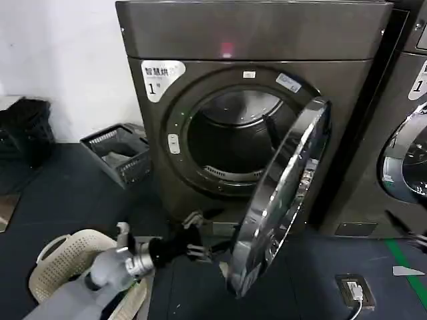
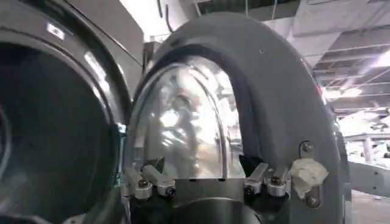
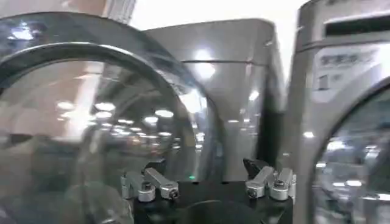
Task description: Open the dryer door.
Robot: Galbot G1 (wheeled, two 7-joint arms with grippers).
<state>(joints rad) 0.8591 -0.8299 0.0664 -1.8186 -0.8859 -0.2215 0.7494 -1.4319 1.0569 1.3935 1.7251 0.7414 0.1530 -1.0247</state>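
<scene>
head view shows the door (image 1: 283, 193) already swung well out from the dryer (image 1: 253, 120), standing nearly edge-on, hinged on its right side, with the drum (image 1: 233, 140) mouth uncovered. the left gripper (image 1: 200, 248) sits low, just at the door's lower free edge, on its inner side. from the left wrist view, the left jaws stand apart with the door's grey inner rim (image 2: 286, 103) and glass bowl right ahead of them; nothing is clamped between them. the right gripper (image 3: 207, 182) has its jaws apart too, empty, near the chrome door of the neighbouring machine (image 1: 407, 160).

i judge the opening step nearly done. the next move likely calls for a last outward nudge on the rim, or simply backing the left arm clear without catching the edge.

containers: the drum looks empty as far as its dark inside shows. a grey basket (image 1: 120, 153) stands well off beyond the left jaws, contents unclear. a pale basket (image 1: 67, 263) lies behind the left arm, contents hidden.
</scene>
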